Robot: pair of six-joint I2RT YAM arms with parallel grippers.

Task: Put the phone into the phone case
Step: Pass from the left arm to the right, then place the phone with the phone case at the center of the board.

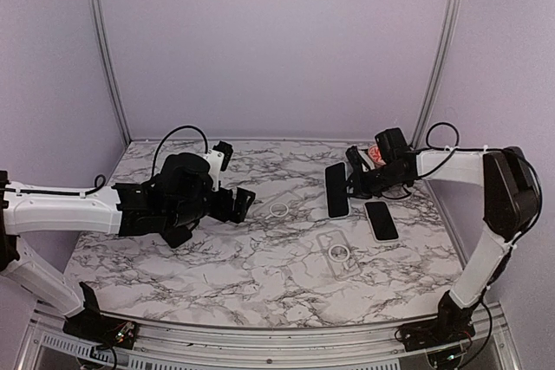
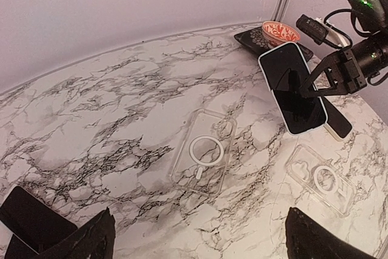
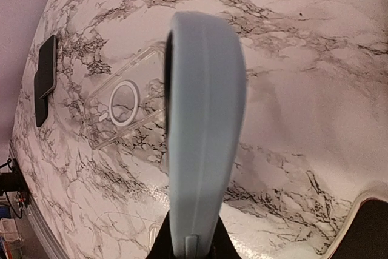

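Closest to the lens, in the right wrist view, is the phone point(image 3: 203, 131), seen edge-on with its pale blue rim rising out of the right gripper point(image 3: 189, 245), whose jaws are clamped on it. From above we see it carried clear of the table point(image 1: 173, 266), tilted, just beyond the near clear case point(image 1: 336, 255), which lies flat and empty with its white ring showing. So we judge the pick-up done and the seating not yet begun: the phone has to come down over a case, line up with its rim and be pressed in. A far clear case point(image 1: 279, 210) lies left of the near clear case and further back, also empty; we cannot tell which of the two is meant. A second phone point(image 1: 380, 220) lies flat just right of the near clear case, close enough that a lowered corner could nudge it. The left gripper point(image 2: 200, 238) hangs well to the left of the near clear case, jaws spread wide and holding nothing, which leaves open marble between the arms. A bowl point(image 2: 277, 31) sits behind the near clear case toward the far right corner, and the table's right edge runs just past the second phone, so we judge room tighter on that side than on the left.
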